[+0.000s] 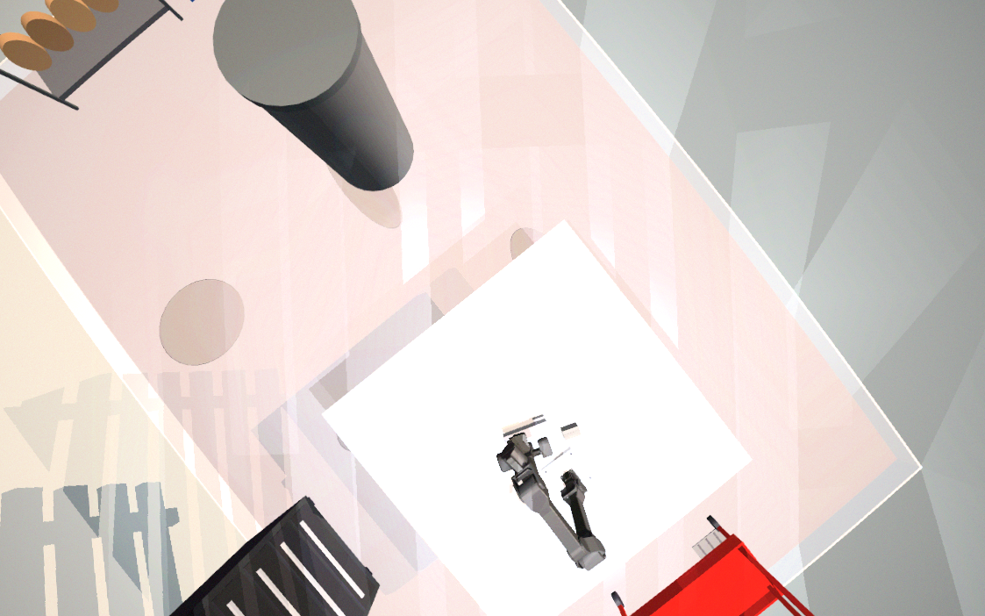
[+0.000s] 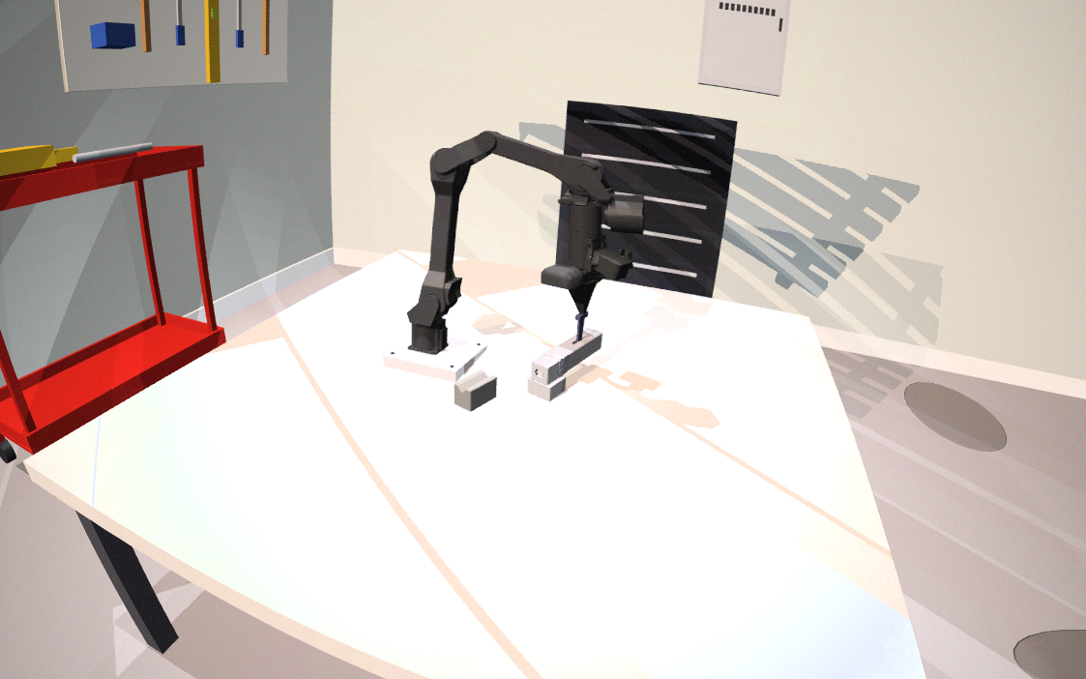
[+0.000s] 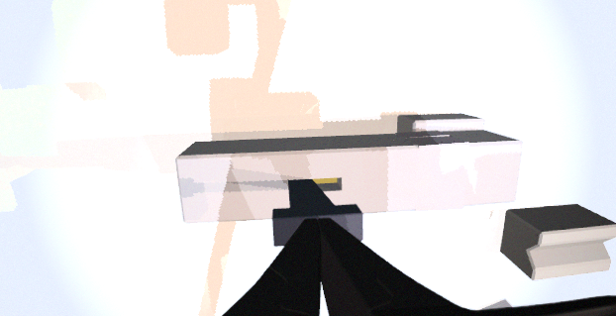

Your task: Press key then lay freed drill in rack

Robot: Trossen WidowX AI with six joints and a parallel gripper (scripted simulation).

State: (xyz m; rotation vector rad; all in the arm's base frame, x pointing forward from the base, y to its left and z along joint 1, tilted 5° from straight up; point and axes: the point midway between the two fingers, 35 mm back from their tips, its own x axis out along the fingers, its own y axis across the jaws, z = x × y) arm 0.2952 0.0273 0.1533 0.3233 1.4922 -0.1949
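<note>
The long grey block [image 1: 524, 426] [image 2: 561, 358] [image 3: 446, 177] lies level on a small support. The dark blue T-shaped key [image 2: 580, 328] [image 3: 285, 226] stands upright in the slot in its top. A bit of yellow [image 3: 326, 180] shows inside the slot beside the key's stem; whether it is the drill I cannot tell, and no other part of a drill is visible. My gripper [image 2: 582, 310] [image 3: 317, 231] is shut and empty, pointing down, its tips at the middle of the key's crossbar, apparently touching it. The grooved rack [image 1: 570, 429] [image 2: 475, 393] [image 3: 571, 257] stands apart from the block.
The small support [image 2: 546, 387] [image 3: 448, 124] sits under one end of the block. The arm's white base plate [image 2: 424, 361] is beyond the rack in the exterior view. A red cart [image 1: 717, 585] [image 2: 99, 375] and a black slatted cabinet [image 2: 648, 198] stand off the table.
</note>
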